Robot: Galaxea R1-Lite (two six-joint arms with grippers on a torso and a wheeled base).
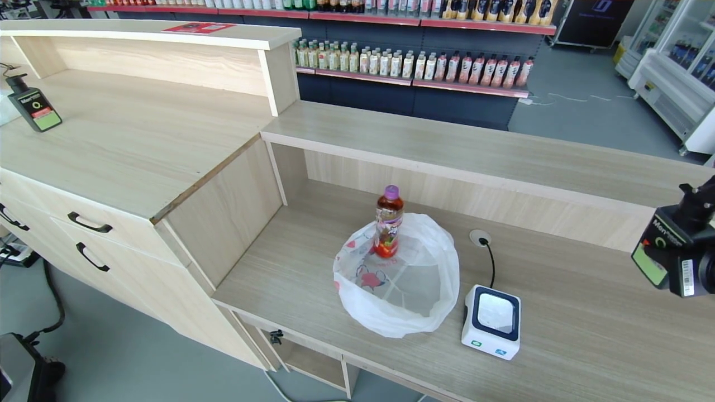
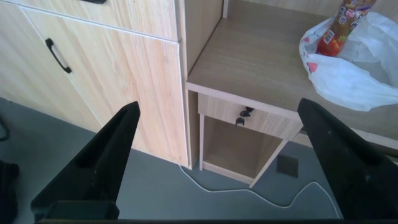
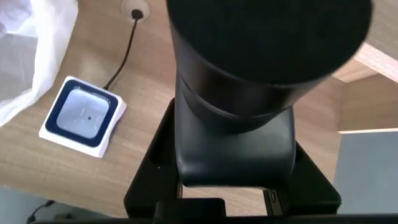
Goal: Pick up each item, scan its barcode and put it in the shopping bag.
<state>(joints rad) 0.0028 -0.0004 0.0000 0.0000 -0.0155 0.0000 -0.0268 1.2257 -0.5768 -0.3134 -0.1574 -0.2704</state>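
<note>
The right pincer (image 3: 233, 193) was clamped on a black pump bottle (image 3: 249, 74), one finger on each side of the bottle's body. It held the bottle in the air above the right end of the counter (image 1: 586, 312). In the head view the bottle was tilted, with its green label facing inward toward the counter's middle.

The left pincer (image 2: 217, 162) had its fingers spread wide and held nothing. It hung over the floor, out in front of the counter's front left corner.

The shopping bag (image 1: 399, 279), white and thin, lay open near the middle of the counter, its near side close to the front edge. A drink bottle (image 1: 389, 222) with a purple cap stood upright inside it, against the bag's far side.

The scanner (image 1: 492, 321), white with a dark frame around its window, sat just beside the bag's right side, near the front edge. Its black cable (image 1: 491, 262) ran toward the back wall to a round port in the counter's surface.

On the raised counter (image 1: 139, 145) to the left, a second pump bottle (image 1: 34, 106) stood at the left edge of the head view.
</note>
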